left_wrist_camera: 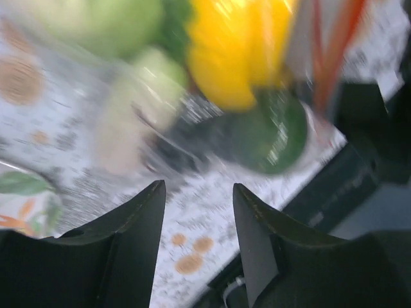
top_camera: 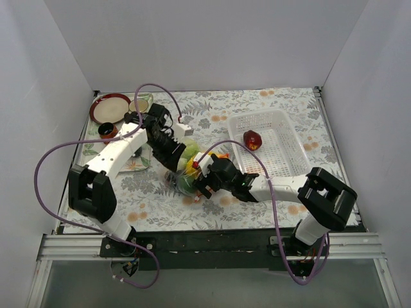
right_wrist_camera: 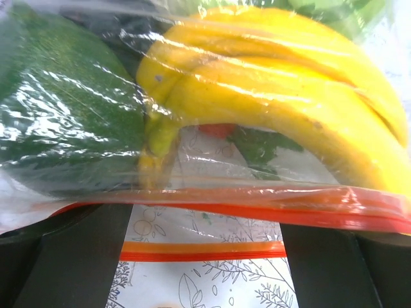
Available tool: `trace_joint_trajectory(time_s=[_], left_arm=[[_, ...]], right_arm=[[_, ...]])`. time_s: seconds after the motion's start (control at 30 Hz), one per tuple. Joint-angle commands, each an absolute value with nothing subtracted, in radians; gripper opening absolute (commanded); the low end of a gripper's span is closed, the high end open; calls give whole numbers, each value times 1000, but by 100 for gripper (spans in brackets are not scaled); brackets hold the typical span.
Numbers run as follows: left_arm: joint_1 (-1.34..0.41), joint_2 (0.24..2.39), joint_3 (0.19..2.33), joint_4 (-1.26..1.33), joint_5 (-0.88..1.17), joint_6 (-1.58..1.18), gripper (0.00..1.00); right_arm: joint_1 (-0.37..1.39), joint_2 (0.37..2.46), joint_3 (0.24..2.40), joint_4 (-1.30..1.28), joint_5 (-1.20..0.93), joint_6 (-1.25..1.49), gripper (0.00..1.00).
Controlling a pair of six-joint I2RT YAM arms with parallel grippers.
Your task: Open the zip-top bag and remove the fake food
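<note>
Zip-top bag (top_camera: 183,174) lies mid-table btw the two wrists, w/ fake food (top_camera: 189,158) inside: yellow piece (right_wrist_camera: 270,83) and green ones (right_wrist_camera: 58,109). A red apple (top_camera: 252,139) already sits in the white basket (top_camera: 292,157) to the right.

Right gripper (right_wrist_camera: 205,224) is at the bag's mouth w/ fingers spread wide. The orange zip strip (right_wrist_camera: 257,206) lies across its tips and a 2nd strip line shows below, so the mouth looks parted. Left gripper (left_wrist_camera: 196,205) is also spread, nothing btw its fingers, bag body just ahead.

Step in hand, prob.: get the next piece out. Done well, the right arm holds the lip up & the mouth wide. The left goes in thru the opening, closes on one piece, not on film, & pulls slow so the bag isn't dragged.

Only the right wrist view shows strip & contents sharp. The left wrist view is blurred but shows its own gap plainly. Only the top view shows apple, basket & arm layout.
</note>
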State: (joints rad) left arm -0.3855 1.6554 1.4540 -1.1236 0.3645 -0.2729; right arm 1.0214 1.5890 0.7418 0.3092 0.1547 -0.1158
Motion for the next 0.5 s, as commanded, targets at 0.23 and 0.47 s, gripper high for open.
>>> trace_joint_trajectory(time_s=[0.23,0.47], left_arm=[[-385,1511,1198,-1211,545,-101,41],[-402,1627,1190,-1023,502,-167,37]], right_arm=[[1020,1508,718,453,8,-115,99],[1019,1529,733,443,-25,-110,99]])
